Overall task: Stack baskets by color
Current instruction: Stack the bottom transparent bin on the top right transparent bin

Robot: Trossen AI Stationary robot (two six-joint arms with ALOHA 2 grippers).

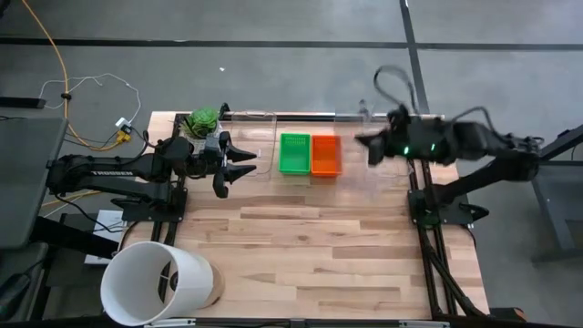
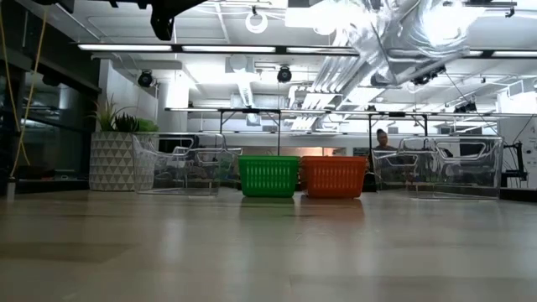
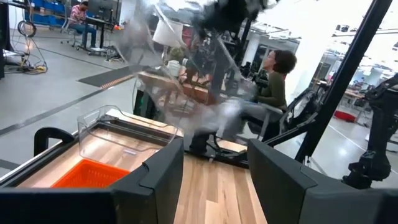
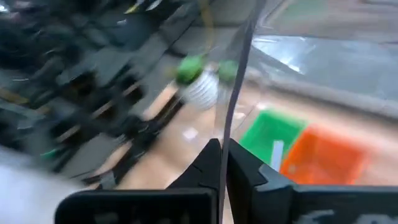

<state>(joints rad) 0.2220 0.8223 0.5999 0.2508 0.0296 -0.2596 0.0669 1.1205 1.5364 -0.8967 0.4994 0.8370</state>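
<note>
A green basket [image 1: 294,153] and an orange-red basket [image 1: 325,153] stand side by side on their bases at the table's far middle, also seen in the low view as the green basket [image 2: 268,175] and the orange-red basket [image 2: 333,176]. My right gripper [image 1: 366,144] is high above the table, right of them, shut on a clear plastic basket [image 2: 382,38] that shows blurred in the air. My left gripper [image 1: 244,166] stands open and level, left of the green basket, with nothing between its fingers [image 3: 158,174]. My right gripper pinches a thin clear wall of the see-through basket [image 4: 233,102] between its two fingers [image 4: 205,158], at an edge. The fingers come from the table's right, slanting down. The basket is lifted well clear of the table; its tilt is lost in blur.
Clear baskets stand on the table at both sides of the coloured pair: one on the left [image 2: 176,172] and one on the right [image 2: 457,170]. A potted plant [image 1: 202,120] is at the far left. A white bucket [image 1: 155,282] lies at the near left corner. A person [image 3: 273,81] sits beyond the table.
</note>
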